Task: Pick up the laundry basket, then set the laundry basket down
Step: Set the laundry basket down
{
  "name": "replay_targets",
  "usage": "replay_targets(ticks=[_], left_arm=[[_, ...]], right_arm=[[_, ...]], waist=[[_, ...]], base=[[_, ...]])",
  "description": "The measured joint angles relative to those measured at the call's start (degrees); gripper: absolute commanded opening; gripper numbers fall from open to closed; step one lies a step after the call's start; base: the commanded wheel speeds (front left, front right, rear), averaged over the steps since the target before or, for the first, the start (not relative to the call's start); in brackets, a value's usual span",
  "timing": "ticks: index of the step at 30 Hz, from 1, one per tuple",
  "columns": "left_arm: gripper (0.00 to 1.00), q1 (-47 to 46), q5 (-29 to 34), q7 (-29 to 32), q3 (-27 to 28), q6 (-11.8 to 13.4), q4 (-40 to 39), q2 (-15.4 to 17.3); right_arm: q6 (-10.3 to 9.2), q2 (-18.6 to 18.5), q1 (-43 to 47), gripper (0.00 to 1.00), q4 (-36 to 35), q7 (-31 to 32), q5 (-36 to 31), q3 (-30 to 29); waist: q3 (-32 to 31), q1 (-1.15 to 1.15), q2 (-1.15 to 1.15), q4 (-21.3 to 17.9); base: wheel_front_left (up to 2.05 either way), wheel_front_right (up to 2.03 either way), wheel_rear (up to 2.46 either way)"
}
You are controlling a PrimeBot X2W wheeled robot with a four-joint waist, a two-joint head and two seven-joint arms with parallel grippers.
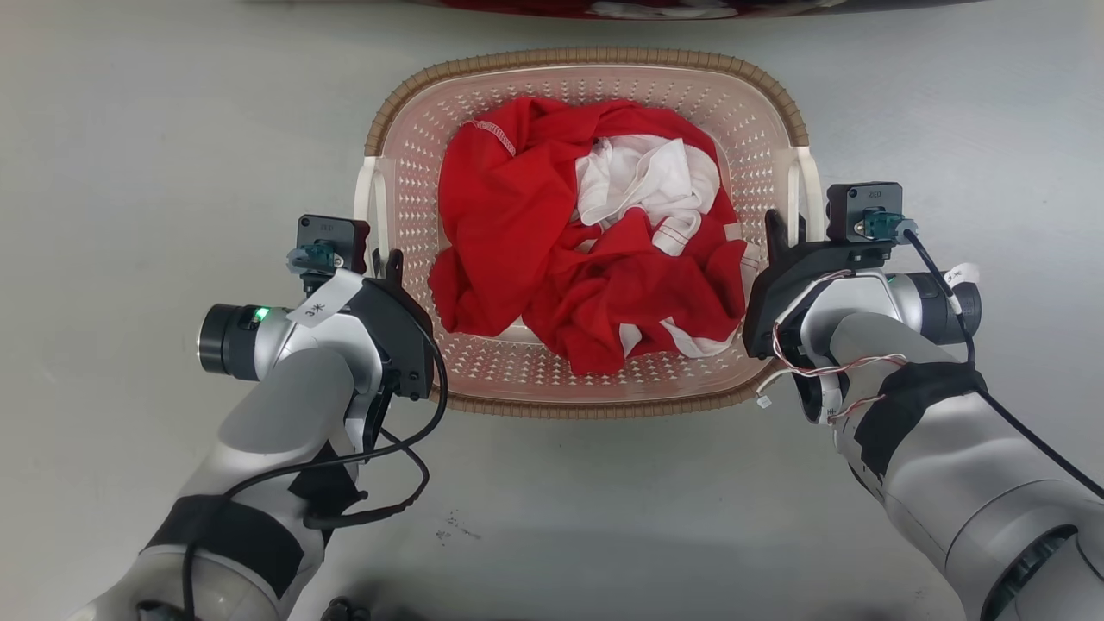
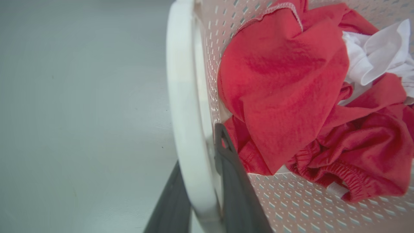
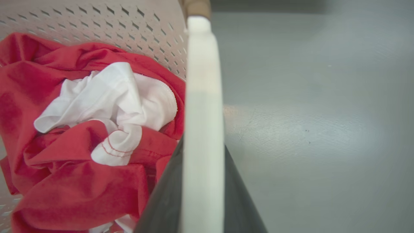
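The laundry basket (image 1: 586, 59), cream with perforated walls and a brown woven-look rim, sits centred in the head view and holds red clothes (image 1: 517, 233) and a white garment (image 1: 642, 177). My left gripper (image 1: 384, 259) is at its white left handle (image 1: 366, 203). In the left wrist view the two dark fingers of this gripper (image 2: 199, 149) press that handle (image 2: 181, 97) from both sides. My right gripper (image 1: 789, 228) is at the right handle (image 1: 808, 185). The right wrist view shows my right gripper (image 3: 203, 145) clamped on the white bar (image 3: 202, 64). Whether the basket rests on the floor I cannot tell.
Smooth grey floor (image 1: 155, 129) surrounds the basket on all sides. A dark object with red and white in it (image 1: 655, 7) lies along the top edge of the head view. A black cable (image 1: 414, 466) loops off my left forearm.
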Motion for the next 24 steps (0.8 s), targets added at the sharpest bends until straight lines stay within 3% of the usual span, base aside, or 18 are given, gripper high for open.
replay_targets(ticks=[2,3,4,5,6,7,24], left_arm=[[0.00,-0.14,0.08,-0.02,-0.07,0.00,0.33,-0.11],[0.13,-0.15,0.09,-0.38,-0.10,0.01,0.59,-0.18],[0.42,-0.17,0.30,-0.74,-0.22,0.02,1.02,-0.25],[0.63,-0.17,0.30,-0.74,-0.22,0.02,1.02,-0.25],[0.94,-0.55,0.94,-0.97,-0.35,0.03,1.21,-0.38],[1.00,-0.85,1.10,-1.23,-0.37,0.03,1.23,-0.46],[1.00,-0.83,0.98,-3.52,0.33,0.52,2.88,-0.78]], right_arm=[[0.00,0.00,-0.01,0.00,0.00,-0.04,0.00,0.04],[0.00,0.00,-0.02,0.07,0.00,-0.05,-0.01,0.11],[0.01,-0.01,-0.08,0.42,0.01,-0.07,-0.84,0.57],[0.01,-0.01,-0.08,0.96,0.01,-0.07,-0.84,0.57],[0.18,0.20,-0.10,1.00,-0.01,-0.32,-1.32,1.03],[0.23,0.36,-0.12,1.00,-0.02,-0.55,-1.52,1.21],[0.27,0.73,-0.18,1.00,0.68,-1.64,-1.48,1.25]], waist=[[0.07,0.00,0.00,0.02],[0.09,0.00,0.00,0.03],[0.09,0.00,0.00,0.03],[0.09,0.00,0.00,0.03],[0.04,0.00,0.00,0.02],[-0.01,0.00,0.00,0.02],[-3.69,-0.01,0.00,-0.35]], base=[[0.00,0.00,0.00],[0.00,0.00,0.00],[0.00,0.00,0.00],[0.00,0.00,0.00],[0.00,0.00,0.00],[0.00,0.00,0.00],[0.00,0.00,0.00]])
